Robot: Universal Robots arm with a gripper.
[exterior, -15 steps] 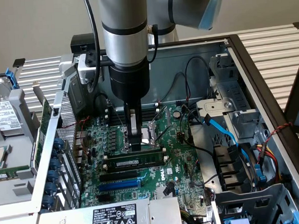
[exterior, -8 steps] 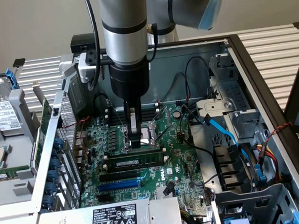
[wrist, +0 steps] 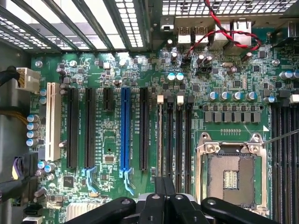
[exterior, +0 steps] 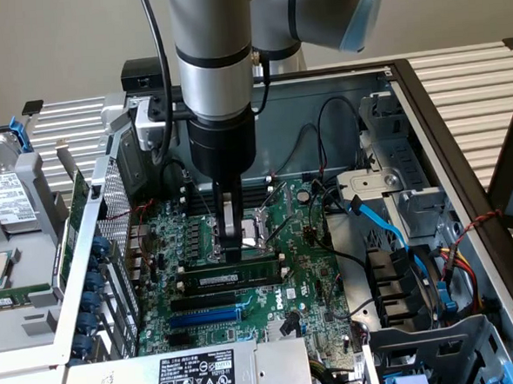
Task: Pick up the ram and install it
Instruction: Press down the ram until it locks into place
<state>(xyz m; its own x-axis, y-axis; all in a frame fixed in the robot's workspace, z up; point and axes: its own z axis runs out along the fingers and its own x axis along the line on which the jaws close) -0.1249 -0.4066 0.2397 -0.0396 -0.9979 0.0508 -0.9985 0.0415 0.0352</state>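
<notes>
The ram (exterior: 231,273), a green stick with black chips and a white label, stands on edge in a black memory slot in the middle of the motherboard (exterior: 305,267). My gripper (exterior: 234,251) comes straight down onto the middle of its top edge. The fingers (wrist: 160,191) are shut together there, and I cannot tell whether they pinch the board or only touch it. In the wrist view the ram (wrist: 160,135) shows edge-on as a thin pale line in the slot nearest the blue expansion slot (wrist: 124,130), running under the gripper (wrist: 164,179).
The empty CPU socket (wrist: 230,173) lies just beside the memory slots. Blue cables (exterior: 389,227) and a drive cage (exterior: 439,320) crowd the exterior view's right. Card brackets and the case wall (exterior: 94,245) stand at its left, and a power supply (exterior: 198,378) sits at the front.
</notes>
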